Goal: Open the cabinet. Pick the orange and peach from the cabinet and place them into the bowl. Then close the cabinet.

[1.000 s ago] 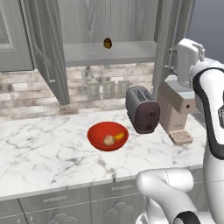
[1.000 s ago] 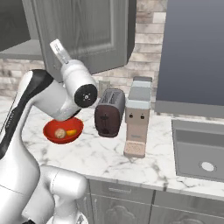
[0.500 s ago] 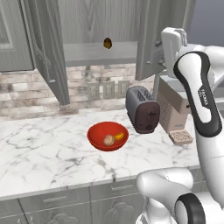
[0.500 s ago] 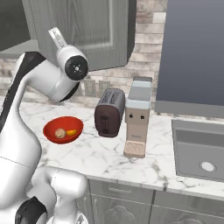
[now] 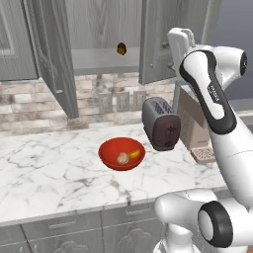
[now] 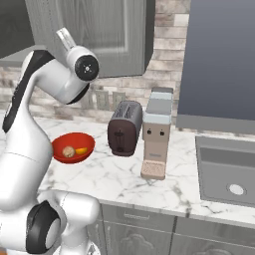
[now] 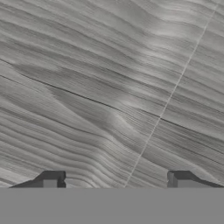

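The cabinet [image 5: 99, 20] stands open, its left door [image 5: 49, 59] and right door [image 5: 158, 39] swung out over the counter. My gripper [image 7: 117, 178] is open, and its tips sit wide apart close against grey wood grain [image 7: 109, 87]. My hand [image 5: 180, 42] is raised beside the outer face of the right door. The red bowl [image 5: 111, 160] rests on the marble counter below the cabinet. The peach [image 5: 122, 158] and the orange [image 5: 133, 154] lie inside it. From the right base view the bowl [image 6: 62, 158] sits left of the toaster with the peach [image 6: 68, 151] in it.
A small dark brown-and-yellow object [image 5: 121, 48] sits on the cabinet shelf. A dark toaster [image 5: 160, 123] and a beige coffee machine [image 5: 195, 126] stand right of the bowl. A sink [image 6: 229, 169] lies at the far right, under a tall dark panel [image 6: 219, 60].
My arm has swung up and to the left, pushing the right cabinet door partway closed. The bowl and fruit have stayed put.
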{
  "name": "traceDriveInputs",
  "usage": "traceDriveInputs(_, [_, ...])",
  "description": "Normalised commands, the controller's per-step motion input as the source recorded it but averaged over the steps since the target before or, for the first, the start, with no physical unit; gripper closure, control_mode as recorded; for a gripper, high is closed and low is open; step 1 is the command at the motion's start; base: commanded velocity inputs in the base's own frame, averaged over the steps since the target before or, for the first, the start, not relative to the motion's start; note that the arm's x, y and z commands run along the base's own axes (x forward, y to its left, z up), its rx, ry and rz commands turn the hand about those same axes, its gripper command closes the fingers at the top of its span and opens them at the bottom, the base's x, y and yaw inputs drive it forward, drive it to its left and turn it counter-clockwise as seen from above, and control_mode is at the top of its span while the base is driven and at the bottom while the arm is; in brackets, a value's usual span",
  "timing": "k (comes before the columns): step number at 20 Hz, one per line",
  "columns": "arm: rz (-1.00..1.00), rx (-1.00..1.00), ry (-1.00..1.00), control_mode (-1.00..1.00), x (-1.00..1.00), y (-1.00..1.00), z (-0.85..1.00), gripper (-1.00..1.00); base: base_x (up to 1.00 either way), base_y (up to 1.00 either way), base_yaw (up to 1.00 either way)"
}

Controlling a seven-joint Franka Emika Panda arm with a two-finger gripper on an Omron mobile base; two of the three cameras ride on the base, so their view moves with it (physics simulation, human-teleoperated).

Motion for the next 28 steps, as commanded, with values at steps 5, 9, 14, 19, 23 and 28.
traceDriveInputs(5, [-0.01, 0.00, 0.00, -1.00, 0.74, 0.00, -0.11, -1.00, 0.00, 0.00, 0.00])
traceDriveInputs(9, [0.00, 0.00, 0.00, -1.00, 0.78, 0.02, -0.06, -1.00, 0.00, 0.00, 0.00])
traceDriveInputs(14, [0.00, 0.01, 0.00, -1.00, 0.75, 0.03, 0.00, -1.00, 0.00, 0.00, 0.00])
traceDriveInputs(19, [0.00, 0.00, 0.00, -1.00, 0.55, 0.05, -0.05, -1.00, 0.00, 0.00, 0.00])
traceDriveInputs(23, [-0.04, 0.00, -0.14, -1.00, 0.19, 0.00, -0.08, -1.00, 0.00, 0.00, 0.00])
traceDriveInputs(28, [-0.11, 0.00, -0.28, -1.00, -0.21, 0.00, 0.00, -1.00, 0.00, 0.00, 0.00])
